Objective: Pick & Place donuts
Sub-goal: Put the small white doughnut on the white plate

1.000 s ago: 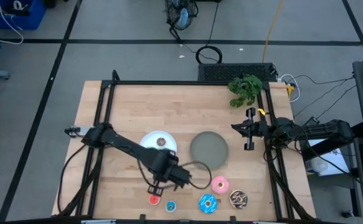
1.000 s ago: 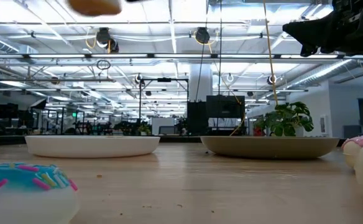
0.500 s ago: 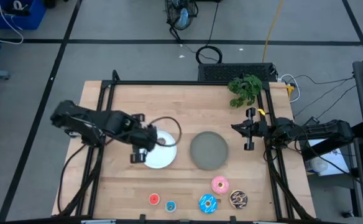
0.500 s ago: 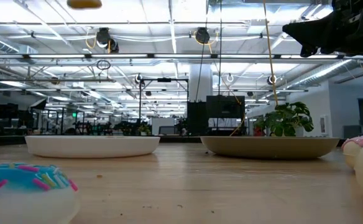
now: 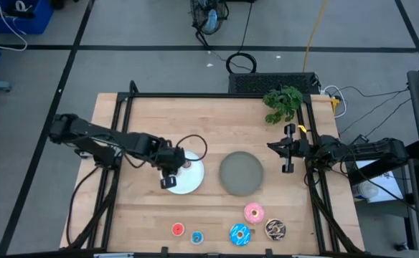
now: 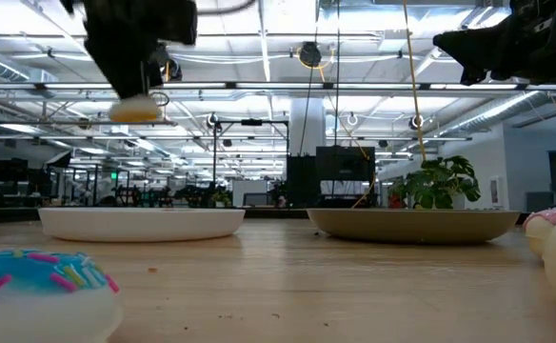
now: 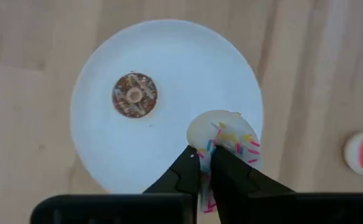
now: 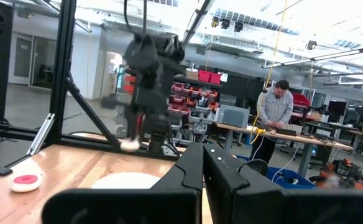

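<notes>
My left gripper (image 5: 170, 180) hangs over the near left part of the white plate (image 5: 193, 180), shut on a small white sprinkled donut (image 7: 226, 138). The low view shows that donut (image 6: 133, 109) well above the plate (image 6: 140, 224). A small brown donut (image 7: 135, 95) lies flat on the plate. The red (image 5: 178, 229), small blue (image 5: 196, 237), blue sprinkled (image 5: 239, 233), pink (image 5: 254, 212) and chocolate sprinkled (image 5: 275, 228) donuts lie on the table near its front edge. My right gripper (image 5: 272, 147) waits shut and empty at the right side. My left gripper pinches the white donut's ring at one side (image 7: 214, 144) between its two fingers. The fingers come from above and point down. The donut hangs about level under them, lifted clear of the plate.
An empty grey plate (image 5: 241, 173) lies right of the white one. A green plant (image 5: 283, 102) stands at the far right corner. Black frame rails (image 5: 120, 143) run along the table's sides. A person (image 8: 275, 115) stands at a bench in the room beyond.
My left gripper has carried the white donut from above the front row of donuts toward the table's far left, to over the white plate. In the last half second it has come down toward the plate, still shut on the donut.
</notes>
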Robot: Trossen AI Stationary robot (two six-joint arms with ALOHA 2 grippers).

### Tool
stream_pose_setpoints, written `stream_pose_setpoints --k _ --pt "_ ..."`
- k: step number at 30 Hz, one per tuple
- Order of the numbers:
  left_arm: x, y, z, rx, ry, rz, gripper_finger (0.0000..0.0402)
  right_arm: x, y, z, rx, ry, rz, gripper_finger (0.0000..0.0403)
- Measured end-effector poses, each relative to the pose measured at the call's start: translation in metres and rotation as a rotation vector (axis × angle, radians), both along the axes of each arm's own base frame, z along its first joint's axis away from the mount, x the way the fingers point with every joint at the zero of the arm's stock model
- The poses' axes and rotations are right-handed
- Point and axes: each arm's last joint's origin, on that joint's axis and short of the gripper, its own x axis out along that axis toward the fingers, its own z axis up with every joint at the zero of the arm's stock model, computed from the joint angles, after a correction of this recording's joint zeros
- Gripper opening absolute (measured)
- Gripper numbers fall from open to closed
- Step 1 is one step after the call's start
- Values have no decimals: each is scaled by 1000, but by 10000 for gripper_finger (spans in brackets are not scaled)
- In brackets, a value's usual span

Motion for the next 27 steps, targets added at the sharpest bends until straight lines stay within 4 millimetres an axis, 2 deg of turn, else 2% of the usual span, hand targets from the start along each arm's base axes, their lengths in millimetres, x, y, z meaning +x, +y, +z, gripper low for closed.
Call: stream_pose_setpoints --k 6,11,22,27 --pt "-5 10 -41 -18 46 111 14 0 0 0 0 -1 -2 0" --pt "-10 10 -65 -49 58 165 32 0 0 1 0 -9 -3 0" --pt "-26 5 -92 -83 94 265 42 0 0 2 0 -18 -3 0" --pt "-31 6 -99 -80 114 262 82 0 0 2 1 -22 -3 0"
